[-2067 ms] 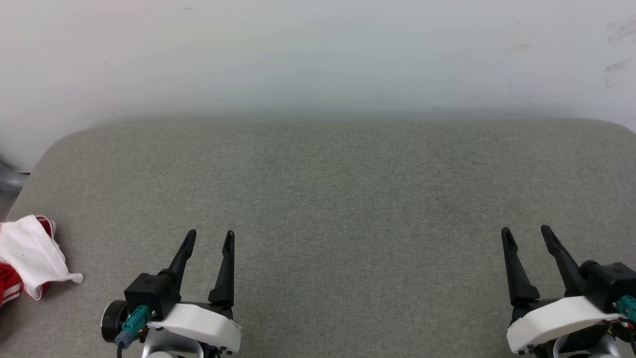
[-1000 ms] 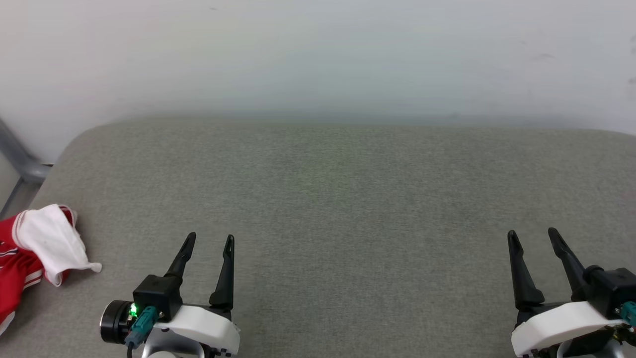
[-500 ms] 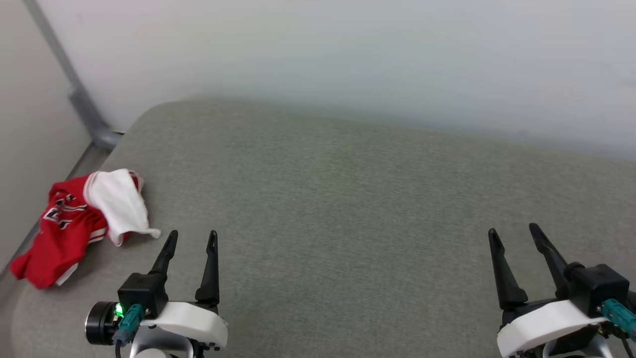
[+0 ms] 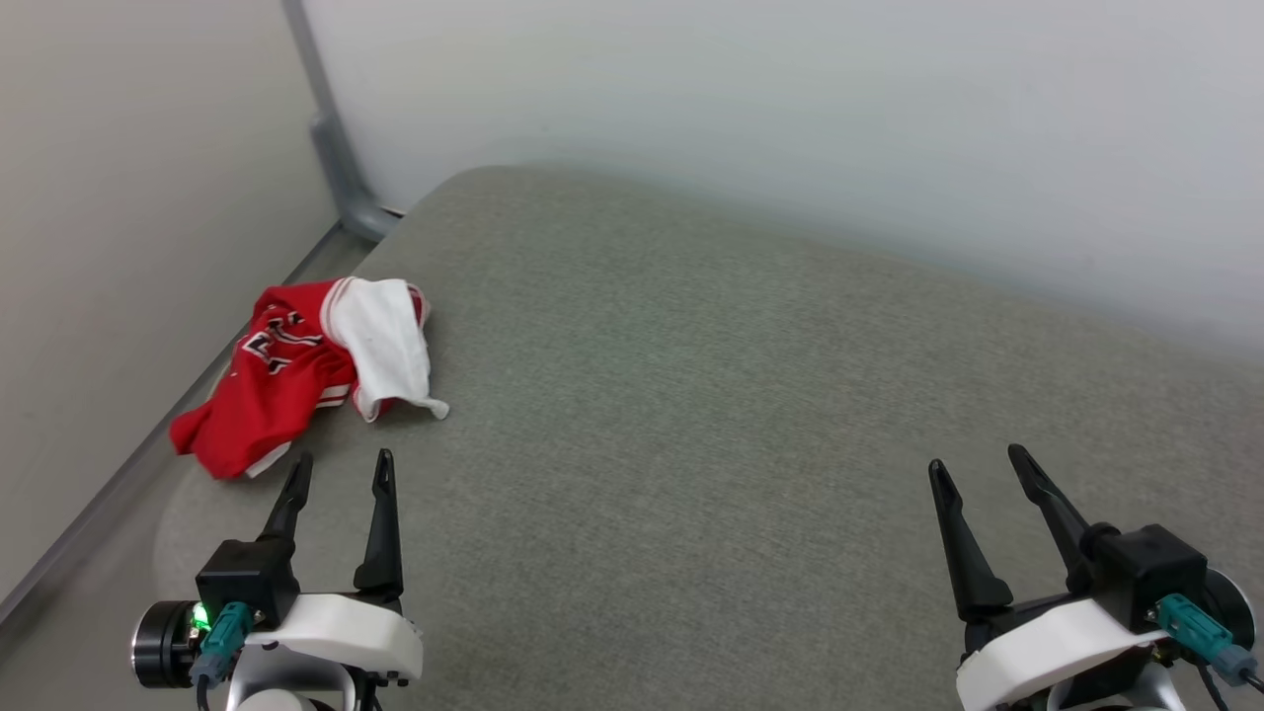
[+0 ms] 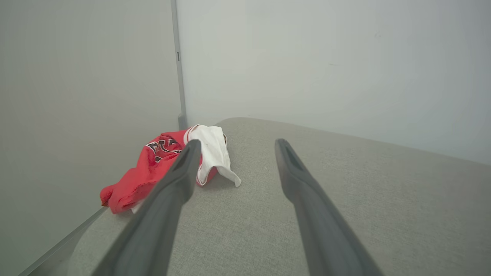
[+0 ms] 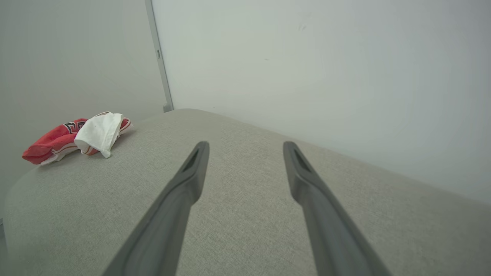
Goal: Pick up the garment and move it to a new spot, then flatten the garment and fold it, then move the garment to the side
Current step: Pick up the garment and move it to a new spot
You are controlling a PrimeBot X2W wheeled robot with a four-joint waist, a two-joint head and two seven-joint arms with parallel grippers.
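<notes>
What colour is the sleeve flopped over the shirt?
White: the sleeve lies over the red shirt; the head view shows it best.

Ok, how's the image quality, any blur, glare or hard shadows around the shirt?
Head view: soft even light, no glare; the garment is sharp with a faint shadow at its edge. Left wrist view: the left tool looks soft close up, garment clearer. Right wrist view: the right tool likewise soft.

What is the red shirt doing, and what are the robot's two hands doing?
garment: crumpled in a heap, not held.
left gripper: open, empty, near the garment but apart from it.
right gripper: open, empty, far from the garment.
grey padded surface: flat, with the garment lying near its left edge.
</notes>
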